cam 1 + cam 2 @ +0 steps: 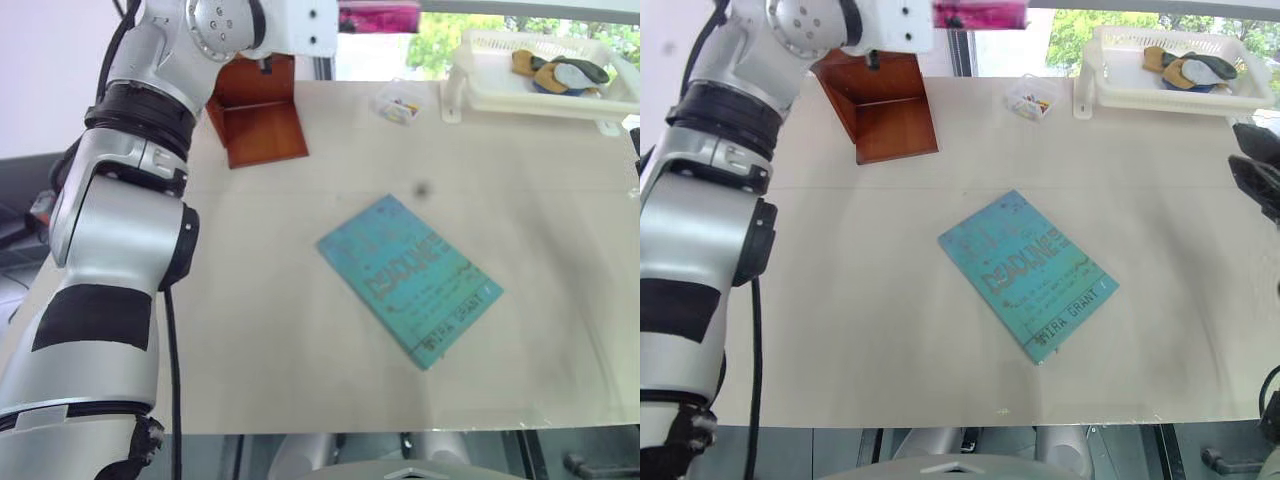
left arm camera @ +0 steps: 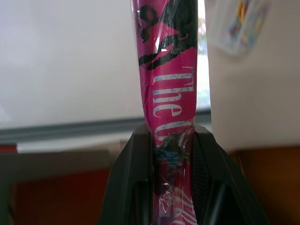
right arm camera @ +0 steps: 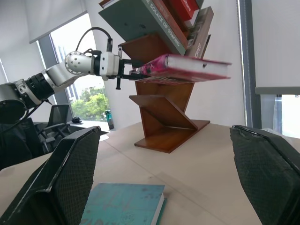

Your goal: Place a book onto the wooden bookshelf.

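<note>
**Where everything sits on the table**

The wooden bookshelf [image 3: 164,126] is stood at the far left of the table [image 1: 890,330], with several books stacked slanted in its upper compartments. The book [image 3: 187,68] is held up off the table in the left gripper [image 3: 129,71], roughly level, right in front of the shelf's middle section. A second book [image 1: 1027,272] is laid flat mid-table, turned at an angle. A basket tray [image 1: 1170,85] is parked at the far right corner, with a few items in it. A small packet [image 1: 1031,102] is found between tray and shelf.
</note>
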### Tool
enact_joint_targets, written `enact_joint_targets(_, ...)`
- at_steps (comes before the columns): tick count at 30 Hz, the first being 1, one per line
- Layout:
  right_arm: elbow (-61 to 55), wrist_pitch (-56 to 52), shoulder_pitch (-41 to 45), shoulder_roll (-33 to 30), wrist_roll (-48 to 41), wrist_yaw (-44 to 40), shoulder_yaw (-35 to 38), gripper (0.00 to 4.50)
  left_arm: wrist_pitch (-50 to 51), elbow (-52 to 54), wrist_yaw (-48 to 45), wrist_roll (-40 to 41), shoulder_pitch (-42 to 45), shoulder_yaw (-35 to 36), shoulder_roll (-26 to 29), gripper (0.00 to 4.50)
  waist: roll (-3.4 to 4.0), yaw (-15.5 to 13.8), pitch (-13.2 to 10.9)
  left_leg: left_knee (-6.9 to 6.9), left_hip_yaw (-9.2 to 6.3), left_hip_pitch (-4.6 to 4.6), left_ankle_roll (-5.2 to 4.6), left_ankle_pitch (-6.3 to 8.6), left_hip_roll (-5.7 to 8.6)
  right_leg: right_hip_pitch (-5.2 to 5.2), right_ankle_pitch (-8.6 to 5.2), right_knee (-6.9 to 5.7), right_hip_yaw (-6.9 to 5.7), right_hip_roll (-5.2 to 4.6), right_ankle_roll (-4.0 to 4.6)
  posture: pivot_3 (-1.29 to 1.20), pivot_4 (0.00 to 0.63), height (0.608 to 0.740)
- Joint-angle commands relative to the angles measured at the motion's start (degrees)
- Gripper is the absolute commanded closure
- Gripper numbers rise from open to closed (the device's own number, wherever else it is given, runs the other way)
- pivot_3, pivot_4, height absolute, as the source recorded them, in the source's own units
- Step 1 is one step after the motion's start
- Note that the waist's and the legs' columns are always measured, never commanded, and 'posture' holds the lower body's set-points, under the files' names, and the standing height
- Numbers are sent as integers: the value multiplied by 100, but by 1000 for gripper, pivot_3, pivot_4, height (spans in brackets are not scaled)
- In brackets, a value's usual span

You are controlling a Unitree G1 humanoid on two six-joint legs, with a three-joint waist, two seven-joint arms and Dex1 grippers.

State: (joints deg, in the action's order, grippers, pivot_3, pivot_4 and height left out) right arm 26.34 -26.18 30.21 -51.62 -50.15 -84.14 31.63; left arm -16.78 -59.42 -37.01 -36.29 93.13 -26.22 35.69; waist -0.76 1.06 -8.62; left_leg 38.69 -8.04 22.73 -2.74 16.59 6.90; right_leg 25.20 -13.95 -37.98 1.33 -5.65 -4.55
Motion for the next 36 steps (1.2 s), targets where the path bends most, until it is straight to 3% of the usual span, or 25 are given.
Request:
enact_joint_targets(1, -55, 87, 159, -34, -4, -100, 68, 0, 252, -17, 174, -256, 284, -38, 249, 3985, 0, -4, 0, 0, -1, 1, 0, 0, 0, 1, 0, 0, -1, 0, 0, 0, 150, 740)
enact_joint_targets(20, -140, -132, 613, -195, 61, -251, -127, 0, 1053, -206, -306, -503, 128, -140, 350, 3985, 0, -9, 0, 37, -19, 16, 0, 0, 5, 0, 0, -6, -22, -5, 0, 0, 150, 740)
enact_joint_targets(21, -132, -131, 625, -198, 70, -258, -135, 0, 1085, -184, -409, -530, 105, -170, 385, 2982, 0, -8, 0, 37, -19, 16, 0, 0, 6, 0, 0, -6, -22, -6, 0, 0, 150, 740)
enact_joint_targets(22, -126, -131, 636, -199, 75, -264, -141, 0, 1138, -171, -487, -539, 80, -178, 410, 2704, 1, -4, 1, 37, -18, 16, 0, 0, 5, 0, 0, -6, -21, -6, 0, 0, 150, 740)
enact_joint_targets(28, -130, -124, 647, -184, 82, -266, -135, 0, 1395, -148, -364, -574, 80, -132, 478, 53, 1, -3, 1, 39, -18, 16, 0, 0, 6, 0, 0, -10, -21, -6, 0, 0, 150, 740)
enact_joint_targets(36, -137, -180, 746, -205, 67, -255, -159, 0, 1571, -136, -491, -601, -2, -187, 624, 53, 2, -1, 1, 41, -19, 17, -1, 0, 6, 0, 0, -13, -21, -8, 0, 0, 150, 740)
